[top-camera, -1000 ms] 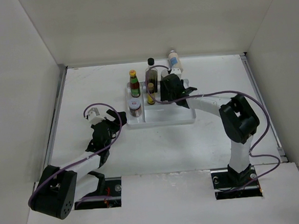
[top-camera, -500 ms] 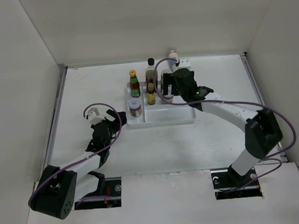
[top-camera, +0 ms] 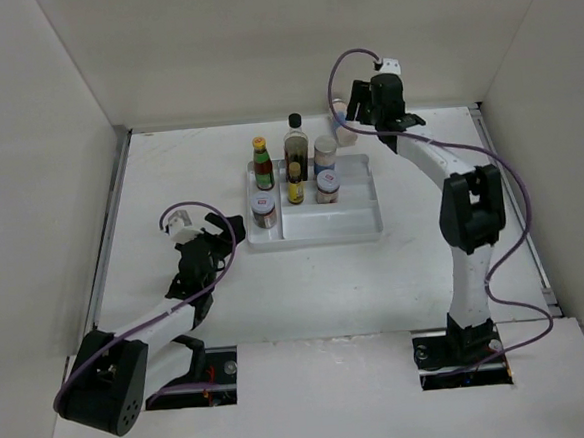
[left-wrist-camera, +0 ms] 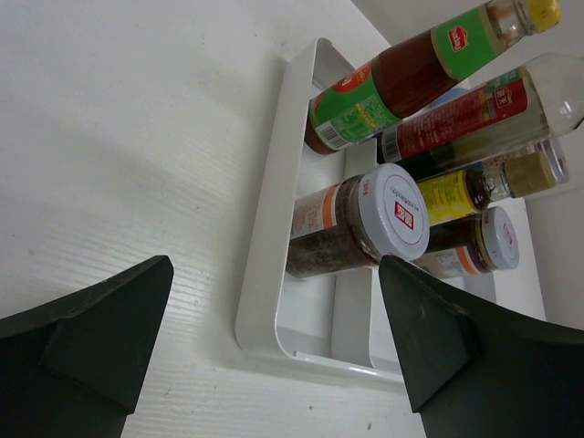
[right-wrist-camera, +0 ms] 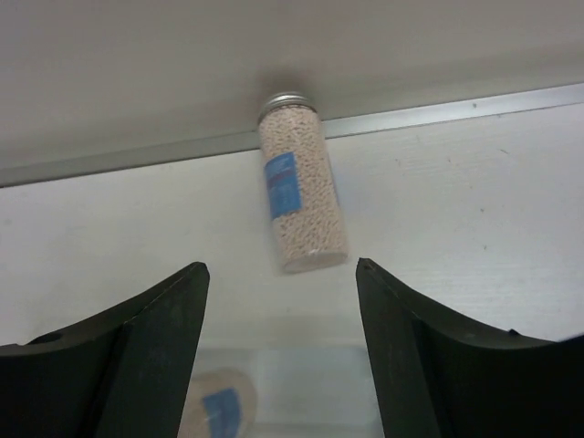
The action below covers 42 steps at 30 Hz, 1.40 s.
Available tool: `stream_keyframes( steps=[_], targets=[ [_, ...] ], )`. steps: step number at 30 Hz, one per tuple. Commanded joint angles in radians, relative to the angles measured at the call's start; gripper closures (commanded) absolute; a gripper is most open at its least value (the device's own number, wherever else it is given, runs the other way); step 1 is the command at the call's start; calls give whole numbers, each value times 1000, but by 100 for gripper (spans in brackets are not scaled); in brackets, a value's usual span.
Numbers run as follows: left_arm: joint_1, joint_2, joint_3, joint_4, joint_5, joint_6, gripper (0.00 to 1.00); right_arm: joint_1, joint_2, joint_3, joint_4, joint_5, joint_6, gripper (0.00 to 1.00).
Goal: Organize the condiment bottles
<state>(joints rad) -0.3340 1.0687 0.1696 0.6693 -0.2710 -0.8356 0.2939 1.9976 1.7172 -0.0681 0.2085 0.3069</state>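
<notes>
At twelve o'clock on the counter [top-camera: 168,167], hard by the back wall [top-camera: 260,41], the last shaker [right-wrist-camera: 301,196] is waiting outside the tray [top-camera: 342,220] — the right tool [right-wrist-camera: 280,265] is hovering short of it, spread apart with nothing in its grip. Six bottles are already sitting in the tray's nine-o'clock side, so I am judging the step in hand to be the fetch of the seventh. Next the tool is needing to close in until the shaker's body is lying between its jaws, squeeze across the width, then carry it toward six o'clock into a free spot beside the other shaker [top-camera: 325,154]. The left tool [left-wrist-camera: 274,347] is resting spread and empty at the tray's eight o'clock.

Overhead, the right arm [top-camera: 438,159] is masking part of the loose shaker; the right wrist view is showing its blue label, metal cap and pale grains — though whether it is standing or lying I cannot tell. The left wrist view is giving the labels on the jar [left-wrist-camera: 365,228] and red sauce bottle [left-wrist-camera: 401,82], too small from above.
</notes>
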Motion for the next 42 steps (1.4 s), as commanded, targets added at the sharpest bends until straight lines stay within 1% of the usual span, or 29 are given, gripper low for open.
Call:
stream_keyframes(
  steps=[1,5,7,13,26,30,35,39,40,42],
  targets=[
    [8,-24,-7,41,-28,13,0,-34,136,175,-38,-148,-35,28],
    [5,0,-2,47,-40,20,0,-55,271,304,-44,-178,-40,22],
    [5,16,-1,52,-42,21,0,-58,315,334,-44,-179,-40,17],
    [2,43,4,67,-46,23,0,-54,400,381,-48,-182,-32,13],
    [8,8,-7,72,-46,23,0,-52,510,493,-143,-130,-28,14],
    [11,7,-7,79,-42,21,0,-43,540,544,-188,-123,-32,16],
    [17,-1,-10,81,-39,21,0,-32,556,556,-185,-116,-18,27],
    [30,-13,-16,78,-34,20,0,-31,556,556,-193,-133,-17,28],
    [30,-16,-16,78,-34,20,0,-31,556,556,-196,-139,-17,30],
    [31,-22,-16,75,-34,20,0,-31,550,552,-199,-152,-12,37]
  ],
)
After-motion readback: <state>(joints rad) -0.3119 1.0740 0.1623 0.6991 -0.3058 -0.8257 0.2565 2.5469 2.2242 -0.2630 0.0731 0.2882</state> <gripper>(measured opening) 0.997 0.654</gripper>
